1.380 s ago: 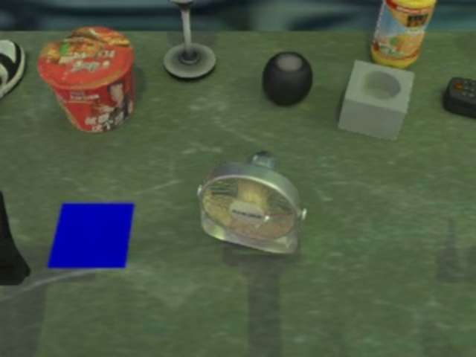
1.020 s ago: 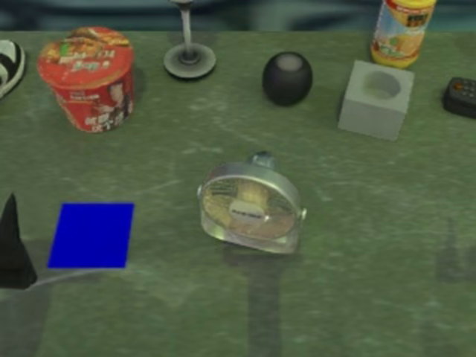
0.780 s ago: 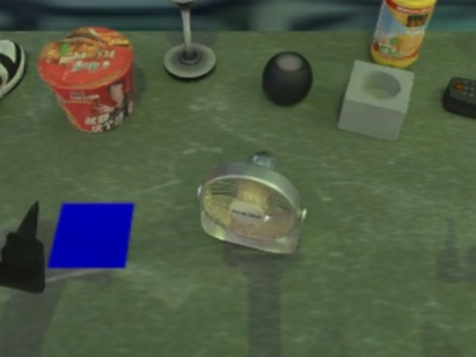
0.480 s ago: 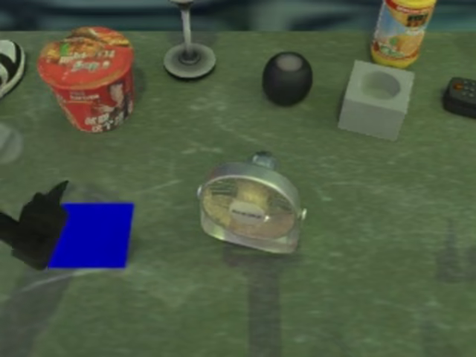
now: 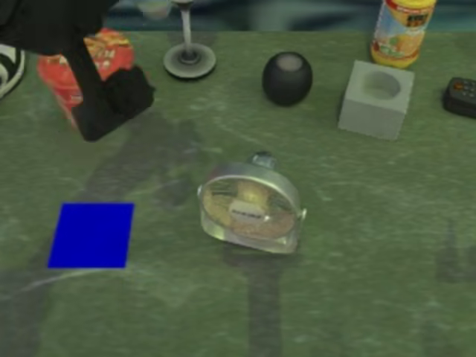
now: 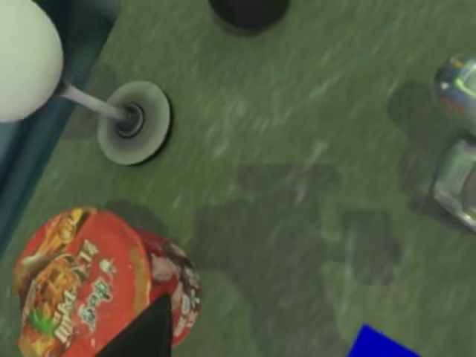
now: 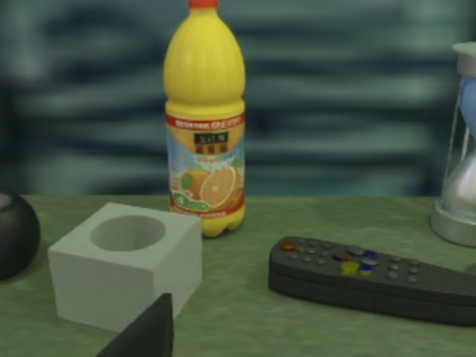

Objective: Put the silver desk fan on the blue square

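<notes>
The silver desk fan (image 5: 250,207) stands near the table's middle, its wire grille facing up and forward; its rim shows in the left wrist view (image 6: 457,182). The blue square (image 5: 91,235) lies flat at the front left, bare, and its corner shows in the left wrist view (image 6: 383,345). My left gripper (image 5: 115,100) hangs high over the back left, above the noodle cup and well apart from fan and square. One dark finger (image 6: 145,338) shows with nothing beside it; the gripper is open and empty. My right arm is outside the top view; its finger (image 7: 149,331) points toward the grey cube.
Along the back stand a red noodle cup (image 5: 63,71), a white-topped stand's round foot (image 5: 190,59), a black ball (image 5: 287,78), a grey cube with a round hole (image 5: 375,98), an orange juice bottle (image 5: 401,30) and a remote (image 5: 461,97). An hourglass (image 7: 457,201) shows beside the remote.
My left arm rose from the table's left edge beside the blue square and swung to the back left, now partly covering the noodle cup. The fan has not moved.
</notes>
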